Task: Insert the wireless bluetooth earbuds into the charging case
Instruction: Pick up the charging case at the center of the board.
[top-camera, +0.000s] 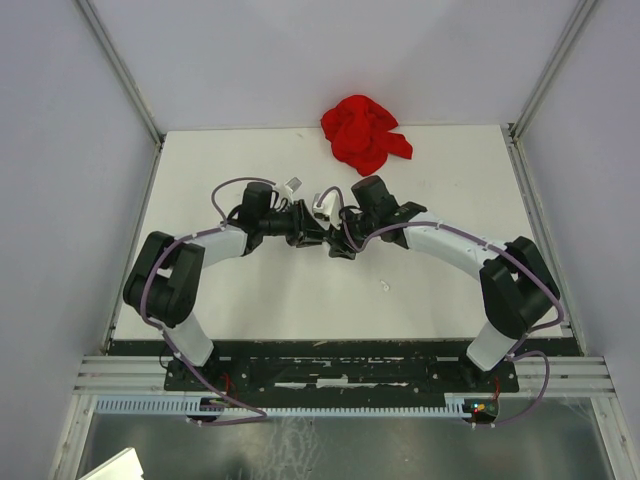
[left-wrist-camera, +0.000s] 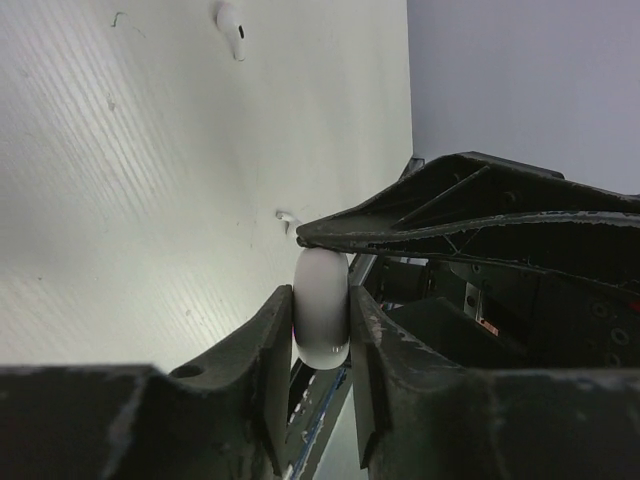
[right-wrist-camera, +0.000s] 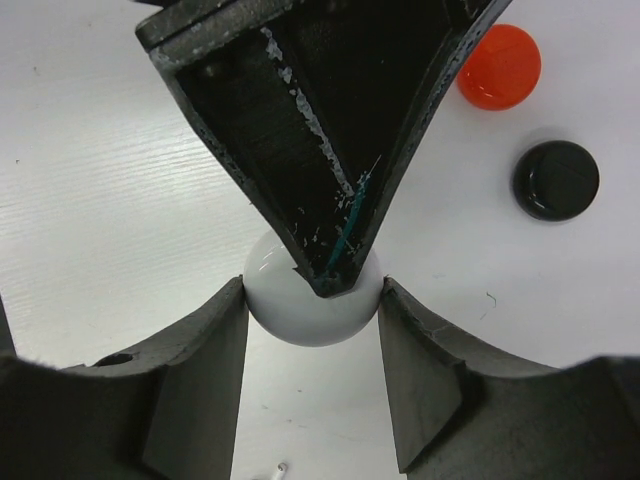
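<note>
Left gripper (left-wrist-camera: 322, 305) clamps white round case (left-wrist-camera: 320, 285) edge-on. Right gripper (right-wrist-camera: 312, 295) grips same case across its width. White earbud (left-wrist-camera: 231, 28) lies apart on worktop (top-camera: 300, 300).

At mid-tabletop (top-camera: 300, 310) the charging case (right-wrist-camera: 285, 312) sits between the fingers of the left gripper (left-wrist-camera: 320, 318) and the right gripper (right-wrist-camera: 312, 300), which meet from either side. A cloth (top-camera: 364, 133) lies behind them at the far edge. One earbud (top-camera: 383, 287) lies in front, rightward. A round disc (right-wrist-camera: 500, 67) and a second disc (right-wrist-camera: 556, 180) lie near each other beyond the right gripper.
</note>
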